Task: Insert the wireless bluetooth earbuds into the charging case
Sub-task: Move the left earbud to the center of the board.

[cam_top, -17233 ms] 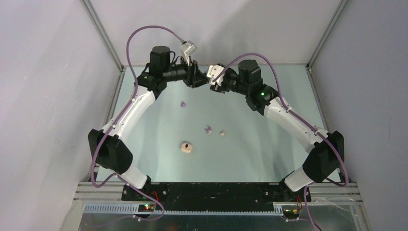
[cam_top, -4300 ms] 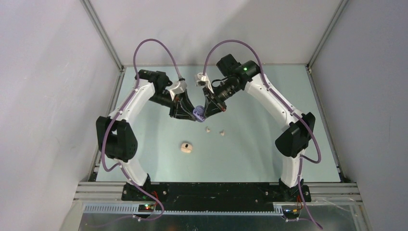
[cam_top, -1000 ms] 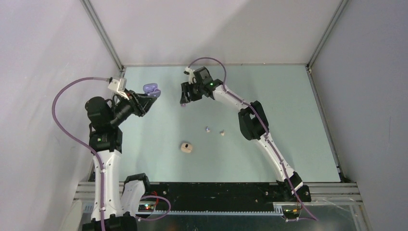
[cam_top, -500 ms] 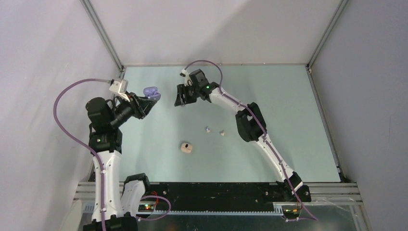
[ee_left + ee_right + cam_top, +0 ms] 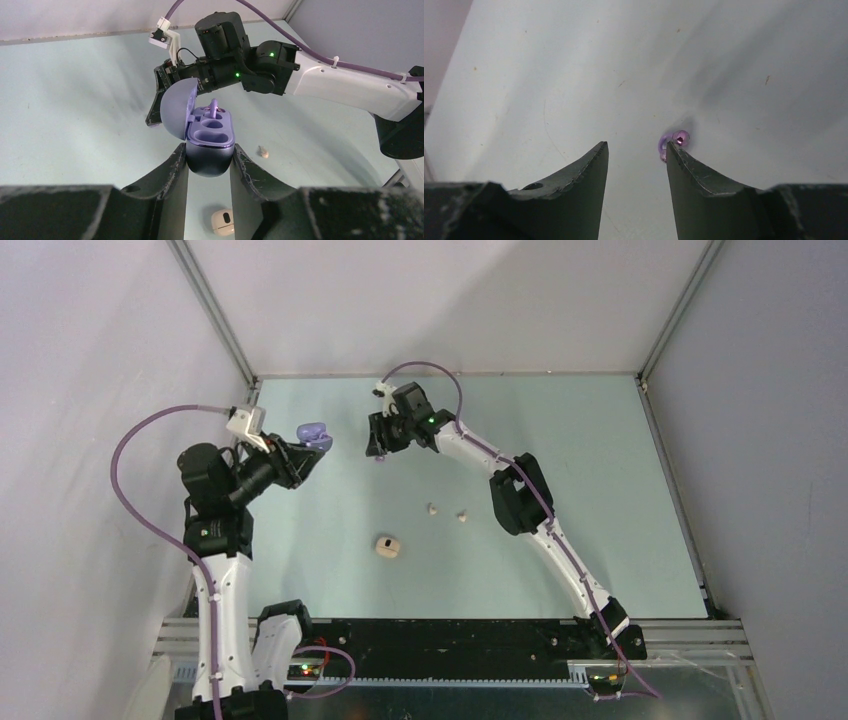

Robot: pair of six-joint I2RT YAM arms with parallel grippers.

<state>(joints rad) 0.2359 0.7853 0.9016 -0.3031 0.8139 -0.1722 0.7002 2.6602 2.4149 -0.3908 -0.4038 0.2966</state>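
one held | left fingers pinch purple case | right fingers spread beside purple earbud

- Purple charging case: lid open, one purple bud seated; upper left of top view.
- Loose purple earbud: upper centre.
- Two small buds: mid-frame, side by side.

No legible writing in any view.

Neither the purple charging case, the white arm shell nor the counter carries a letter, number or logo that can be made out. The cream case, toward 7 o'clock of the counter's middle, shows only a small dark dot on its face, too small to read.
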